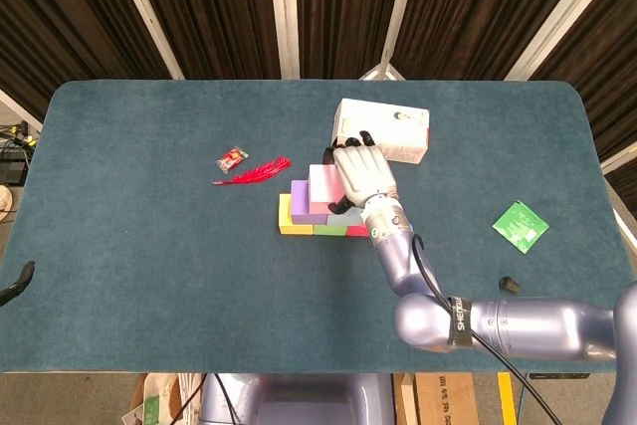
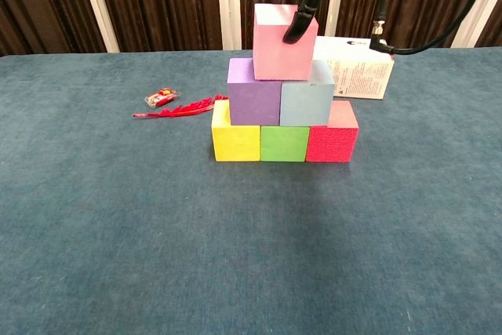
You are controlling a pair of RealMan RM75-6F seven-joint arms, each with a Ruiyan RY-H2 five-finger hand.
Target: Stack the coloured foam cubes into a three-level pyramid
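Observation:
A pyramid of foam cubes stands mid-table. Its bottom row is a yellow cube (image 2: 235,140), a green cube (image 2: 284,143) and a red cube (image 2: 329,143). A purple cube (image 2: 253,93) and a light blue cube (image 2: 306,100) lie on them. On top sits a pink cube (image 2: 278,49), also seen from the head camera (image 1: 322,189). My right hand (image 1: 363,174) reaches down over it and grips it, thumb (image 2: 302,17) on its front face and the other fingers behind it. A bit of my left hand shows at the left edge of the head view.
A white box (image 1: 383,129) stands just behind the pyramid. A red feather (image 1: 254,172) and a small sweet wrapper (image 1: 231,158) lie to the left. A green packet (image 1: 521,225) and a small black object (image 1: 508,285) lie at the right.

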